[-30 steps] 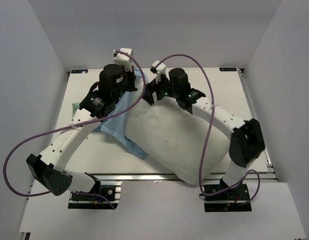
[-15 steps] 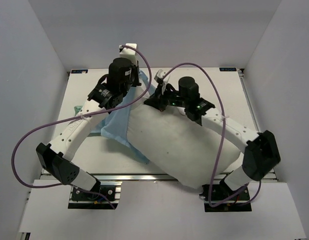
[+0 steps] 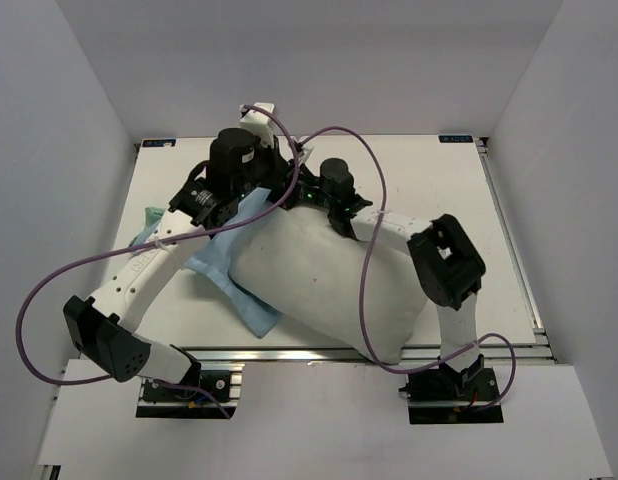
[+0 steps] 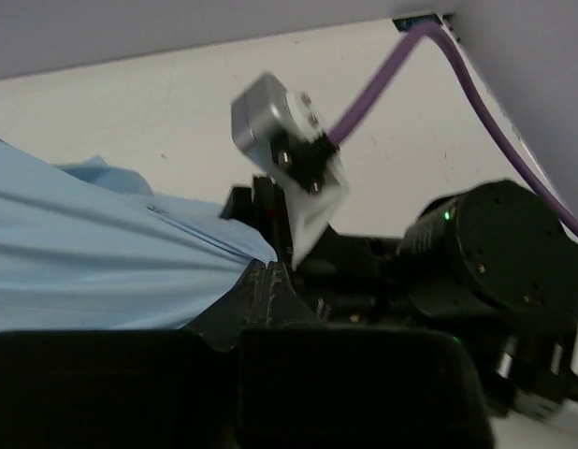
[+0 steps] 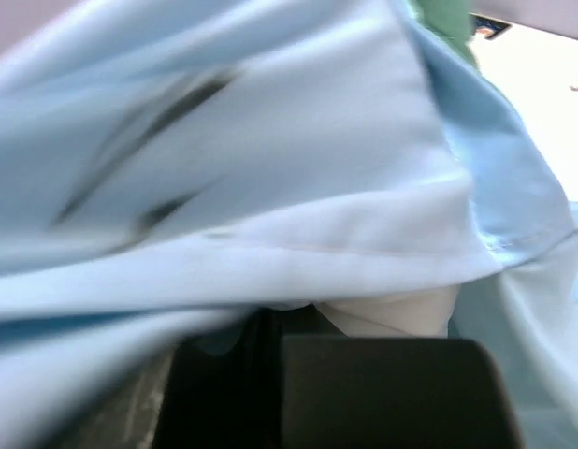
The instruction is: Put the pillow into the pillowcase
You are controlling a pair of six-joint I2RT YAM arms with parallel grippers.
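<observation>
L gripper (image 4: 267, 273) is clamping tight on the pillowcase (image 4: 93, 271), pinching a light-blue edge that's pulling taut away from the fingers. R gripper (image 3: 298, 190) is sitting just beside it at the far end of the pillow (image 3: 329, 275). Its jaws are together, buried under blue cloth in the R wrist cam w/ a sliver of white just above them, and I can't tell what they're biting, if anything. Pillow is lying diagonally on the table (image 3: 439, 180), near corner reaching the front edge. Pillowcase is lying to the pillow's left under the L arm (image 3: 139, 285), blue face up, some green showing at its left edge. Can't tell if any of the pillow is inside.
</observation>
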